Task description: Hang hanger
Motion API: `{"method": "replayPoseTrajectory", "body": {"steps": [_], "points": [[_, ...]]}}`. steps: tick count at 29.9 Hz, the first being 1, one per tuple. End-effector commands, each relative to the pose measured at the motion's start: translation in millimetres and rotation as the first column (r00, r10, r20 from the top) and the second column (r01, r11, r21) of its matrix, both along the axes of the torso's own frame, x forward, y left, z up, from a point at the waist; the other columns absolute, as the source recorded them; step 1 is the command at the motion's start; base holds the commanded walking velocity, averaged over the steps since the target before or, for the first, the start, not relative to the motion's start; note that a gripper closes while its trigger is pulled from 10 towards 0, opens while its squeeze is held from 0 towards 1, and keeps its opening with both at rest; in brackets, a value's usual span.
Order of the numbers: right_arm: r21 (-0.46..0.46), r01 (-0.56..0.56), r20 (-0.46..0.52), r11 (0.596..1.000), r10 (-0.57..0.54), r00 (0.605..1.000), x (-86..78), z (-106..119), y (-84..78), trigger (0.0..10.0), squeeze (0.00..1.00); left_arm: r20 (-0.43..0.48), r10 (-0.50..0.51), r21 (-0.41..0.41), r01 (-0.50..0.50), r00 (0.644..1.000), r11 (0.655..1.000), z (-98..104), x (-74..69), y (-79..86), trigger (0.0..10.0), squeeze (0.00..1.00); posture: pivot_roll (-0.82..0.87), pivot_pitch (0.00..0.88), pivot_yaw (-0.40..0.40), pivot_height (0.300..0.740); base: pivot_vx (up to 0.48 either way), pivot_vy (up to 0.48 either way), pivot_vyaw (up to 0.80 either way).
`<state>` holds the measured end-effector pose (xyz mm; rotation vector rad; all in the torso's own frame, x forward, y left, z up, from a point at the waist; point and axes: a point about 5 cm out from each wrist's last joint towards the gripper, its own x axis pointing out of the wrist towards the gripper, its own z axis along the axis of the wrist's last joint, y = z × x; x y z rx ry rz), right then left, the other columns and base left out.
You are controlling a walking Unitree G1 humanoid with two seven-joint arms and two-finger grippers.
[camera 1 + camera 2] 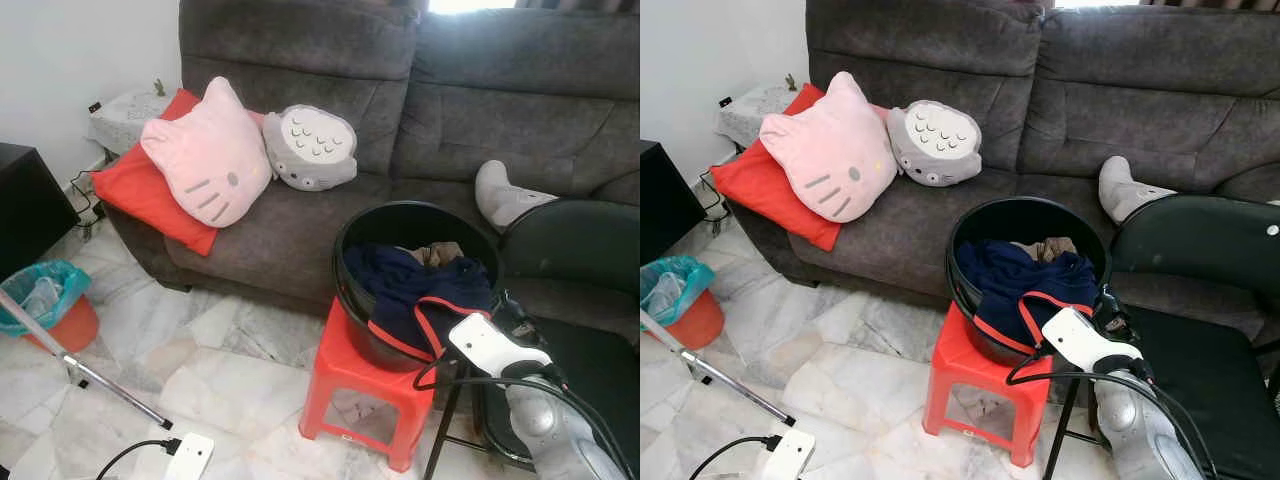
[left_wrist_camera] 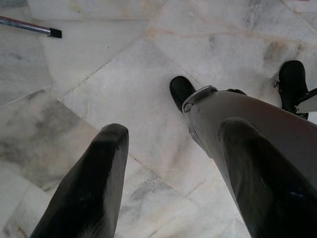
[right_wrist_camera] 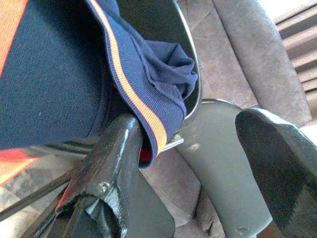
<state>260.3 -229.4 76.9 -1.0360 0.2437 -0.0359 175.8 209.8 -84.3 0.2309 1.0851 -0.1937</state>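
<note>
A round black plastic laundry tub [image 1: 345, 262] sits on a small red plastic stool [image 1: 345, 375] at lower centre, before a dark grey fabric sofa [image 1: 470, 110]. Inside lies a navy garment with an orange-red trim band [image 1: 425, 300], part of it draped over the tub's near rim. The right end effector [image 3: 195, 148] sits at that rim in the lower right, fingers apart and gripping nothing, one finger touching the trim. The left end effector [image 2: 173, 173] hangs over the pale marble floor [image 2: 124, 74], fingers apart. No hanger can be made out, so the step in hand looks like finding it, perhaps under the clothes. Next, the garment likely needs shifting to look.
</note>
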Motion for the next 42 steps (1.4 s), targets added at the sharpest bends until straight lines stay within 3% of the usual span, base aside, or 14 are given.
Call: {"method": "replayPoseTrajectory", "body": {"steps": [1, 16, 31, 42], "points": [[0.012, 0.012, 0.025, 1.000, -0.012, 1.000, 3.7, 2.7, -2.0, 10.0, 0.00, -0.013, -0.020, 0.015, 0.020, 1.000, 1.000, -0.5, -2.0, 2.1, 10.0, 0.00, -0.10, 0.000, 0.024, 0.740, 0.000, 0.000, 0.00], [0.073, 0.039, 0.013, 0.997, -0.040, 0.999, 21.1, -13.0, 1.2, 10.0, 0.00, -0.012, -0.021, 0.016, 0.021, 1.000, 1.000, -0.4, -1.6, 2.0, 10.0, 0.00, -0.10, 0.000, 0.031, 0.740, 0.000, 0.000, 0.00], [0.098, -0.023, 0.128, 0.995, 0.011, 0.992, 40.7, 1.7, 6.8, 10.0, 0.00, -0.012, -0.022, 0.017, 0.023, 1.000, 1.000, -0.4, -1.7, 2.1, 10.0, 0.00, -0.09, 0.000, 0.033, 0.740, 0.000, 0.000, 0.00], [0.223, 0.048, 0.013, 0.974, -0.052, 0.999, 47.9, -6.7, 3.0, 10.0, 0.00, -0.013, -0.022, 0.016, 0.022, 1.000, 1.000, -0.5, -1.8, 1.8, 10.0, 0.00, -0.09, 0.000, 0.033, 0.740, 0.000, 0.000, 0.00]]}}
